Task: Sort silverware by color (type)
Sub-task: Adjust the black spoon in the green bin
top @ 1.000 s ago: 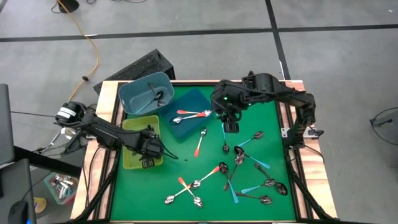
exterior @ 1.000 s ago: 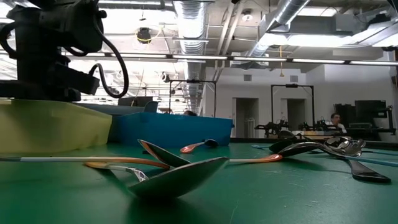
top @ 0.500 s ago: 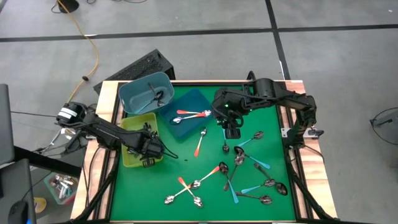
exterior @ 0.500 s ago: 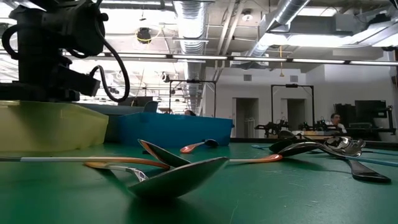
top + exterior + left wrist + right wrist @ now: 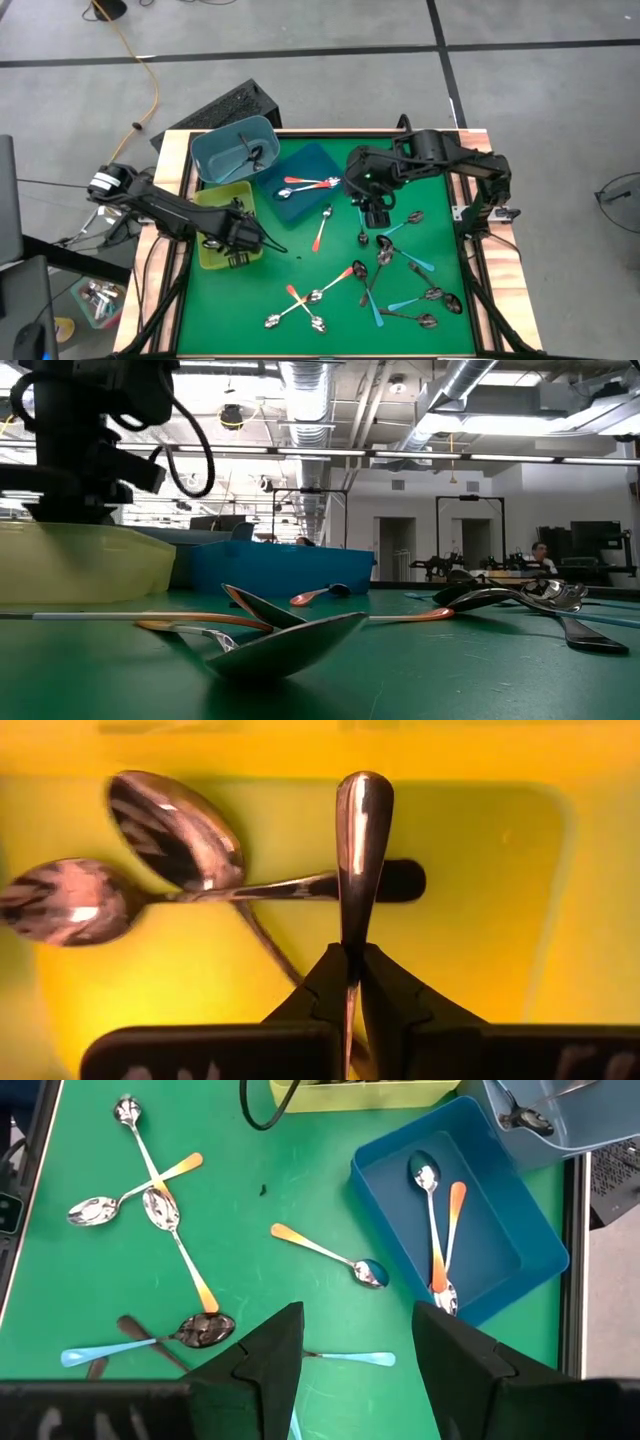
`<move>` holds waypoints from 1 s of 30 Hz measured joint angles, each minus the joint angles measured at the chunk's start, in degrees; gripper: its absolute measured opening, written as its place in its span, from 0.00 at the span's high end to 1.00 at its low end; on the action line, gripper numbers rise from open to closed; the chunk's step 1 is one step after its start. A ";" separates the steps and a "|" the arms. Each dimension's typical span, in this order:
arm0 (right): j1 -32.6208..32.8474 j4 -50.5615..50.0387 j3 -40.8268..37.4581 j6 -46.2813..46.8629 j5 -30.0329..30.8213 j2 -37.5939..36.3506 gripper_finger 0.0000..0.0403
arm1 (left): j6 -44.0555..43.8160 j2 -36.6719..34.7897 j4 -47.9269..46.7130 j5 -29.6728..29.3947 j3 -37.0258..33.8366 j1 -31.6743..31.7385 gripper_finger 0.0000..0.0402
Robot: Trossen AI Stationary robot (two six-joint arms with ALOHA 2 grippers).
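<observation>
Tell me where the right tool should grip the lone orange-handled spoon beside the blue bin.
Mid-handle, straight down from above, closing across it: the spoon lies flat on the green mat, clear of others, and its handle is narrow.

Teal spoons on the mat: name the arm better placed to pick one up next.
Right. The right claw hangs open above the mat, with a teal spoon just beyond its fingers. The left claw is over the yellow bin, shut on a silver spoon.

Silver spoon (image 5: 362,830): pinched by its handle above the yellow bin (image 5: 211,203).
In bin: two silver spoons (image 5: 120,880).
Blue tray (image 5: 520,1255): two orange-handled spoons (image 5: 443,1230).
Mat: mixed spoons (image 5: 395,270) scattered.
</observation>
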 joint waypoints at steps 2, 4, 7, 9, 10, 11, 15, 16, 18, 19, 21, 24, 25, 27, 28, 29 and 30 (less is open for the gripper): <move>0.00 -0.01 0.00 0.02 0.02 0.00 0.51 | -0.38 -0.71 -0.72 -0.45 0.50 0.00 1.00; -0.01 -0.01 0.00 0.03 0.03 0.00 0.51 | -0.44 -1.52 -1.73 -0.91 1.10 0.00 1.00; 0.01 -0.03 0.00 0.02 0.03 0.00 0.51 | -0.57 -3.21 -2.57 -2.02 1.98 0.05 1.00; 0.01 -0.05 0.00 0.02 0.02 0.00 0.51 | -0.80 -4.58 -2.87 -2.25 2.39 0.16 1.00; 0.01 -0.04 0.00 0.02 0.03 0.00 0.51 | -1.09 -5.37 -2.95 -2.34 2.62 0.16 1.00; 0.01 -0.03 0.00 0.02 0.04 0.00 0.51 | -1.34 -6.24 -3.03 -2.39 2.90 0.17 1.00; -0.01 0.22 0.00 0.00 0.04 0.00 0.51 | -2.03 -10.11 -3.20 -2.82 4.30 0.17 1.00; 0.00 0.48 0.00 -0.01 0.04 0.00 0.51 | -2.45 -11.18 -3.53 -2.93 4.69 0.17 1.00; 0.01 0.86 0.00 -0.16 0.04 0.00 0.51 | -3.55 -13.29 -4.93 -2.93 5.45 0.17 1.00; 0.01 0.93 0.00 -0.43 0.04 0.00 0.51 | -4.16 -14.39 -5.84 -2.97 5.82 0.17 1.00; -0.01 0.95 0.00 -1.84 0.04 0.00 0.51 | -5.52 -16.58 -6.97 -3.45 6.42 0.17 1.00; -0.52 2.08 0.00 -4.55 0.04 0.00 0.51 | -7.33 -20.39 -7.06 -5.89 7.37 0.17 1.00; -0.85 2.73 0.00 -5.37 0.04 0.00 0.51 | -7.56 -21.62 -7.02 -7.05 7.88 0.17 1.00; -1.91 4.26 0.00 -7.21 0.02 0.00 0.51 | -7.61 -23.79 -6.88 -10.88 9.43 0.27 1.00; -2.62 4.97 0.00 -8.36 0.02 0.00 0.51 | -7.58 -24.77 -6.74 -13.04 10.42 0.47 1.00; -3.39 5.61 0.00 -9.52 0.04 0.00 0.51 | -7.52 -25.69 -6.53 -14.99 11.42 0.74 1.00; -4.37 6.33 0.00 -10.89 0.02 0.00 0.51 | -6.91 -26.57 -6.24 -16.98 12.70 1.07 1.00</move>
